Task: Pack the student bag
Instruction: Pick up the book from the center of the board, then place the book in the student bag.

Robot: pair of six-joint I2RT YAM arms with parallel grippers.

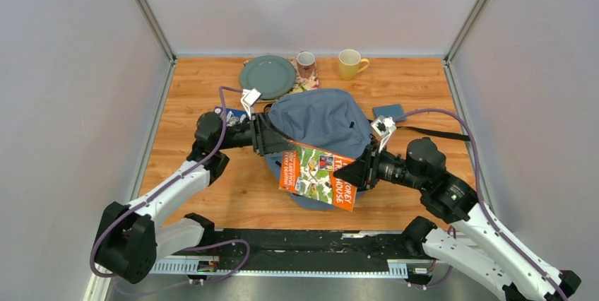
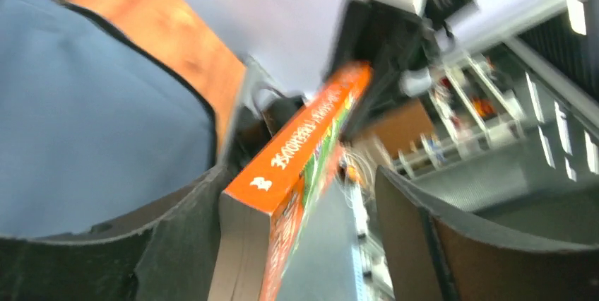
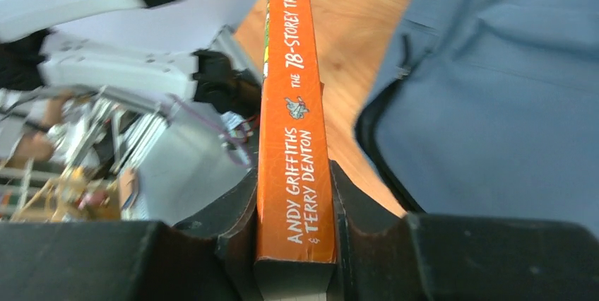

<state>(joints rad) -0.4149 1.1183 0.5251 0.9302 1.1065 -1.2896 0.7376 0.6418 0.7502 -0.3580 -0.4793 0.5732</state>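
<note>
Shows student bag [image 1: 321,121] slumped mid-bench [image 1: 240,195] between the two arms: grey-blue fabric, black zipper trim. Shows black strap [image 1: 438,133] trailing from its right side across the wood.

Finds orange paperback [image 1: 318,174], "The 78-Storey Treehouse", at the bag's near edge, cover facing the overhead camera, tilted, overlapping the bag's front. Cannot tell whether it rests on the fabric or hangs clear of it.

Puts right gripper [image 3: 293,205] on the book's right end, jaws pinching the spine from both sides, pressed against both covers in the right wrist view. Reads "Andy Griffiths & Terry Denton" on the spine there, with bag fabric and bare wood to the right.

Puts left gripper [image 2: 304,244] at the book's left end, jaws spread with the book's edge between them. Shows the book close against one finger [image 2: 169,244] and a clear gap to the other. Cannot tell from the blurred left wrist view whether the near finger touches the book.

Along the far edge, lists green plate [image 1: 267,76], patterned mug [image 1: 306,64] just right of it, and yellow mug [image 1: 350,64] further right, handle pointing right. Spots teal case [image 1: 388,111] flat on the wood just beside the bag's far right corner.
</note>
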